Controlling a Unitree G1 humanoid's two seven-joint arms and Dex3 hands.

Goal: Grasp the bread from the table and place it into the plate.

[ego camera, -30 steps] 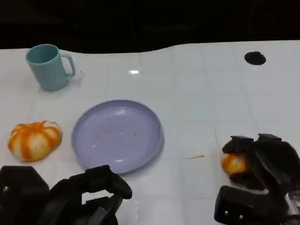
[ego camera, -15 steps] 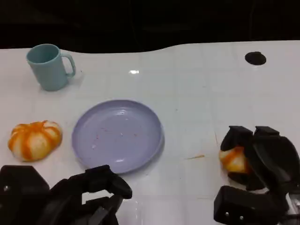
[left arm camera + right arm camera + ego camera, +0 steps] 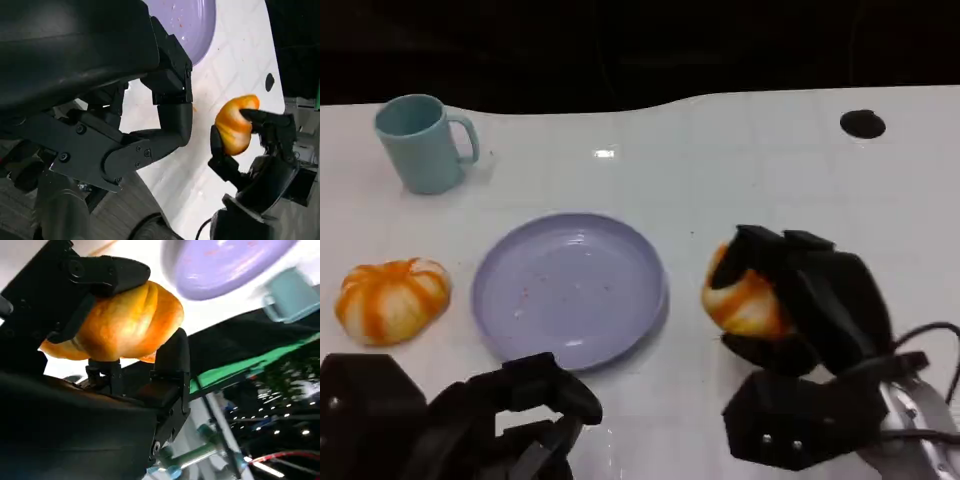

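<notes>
Right robot hand (image 3: 800,310) clasping rounded, ridged orange bread (image 3: 745,300), beside round glossy lavender plate (image 3: 570,288), left robot hand (image 3: 520,415) empty, loosely curled

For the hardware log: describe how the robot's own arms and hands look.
Both hands, the left hand and the right hand, are matte black, built of blocky, angular segments with rounded shells and visible screws. A silver forearm shows behind the right hand, with a thin black cable looping beside it.
</notes>
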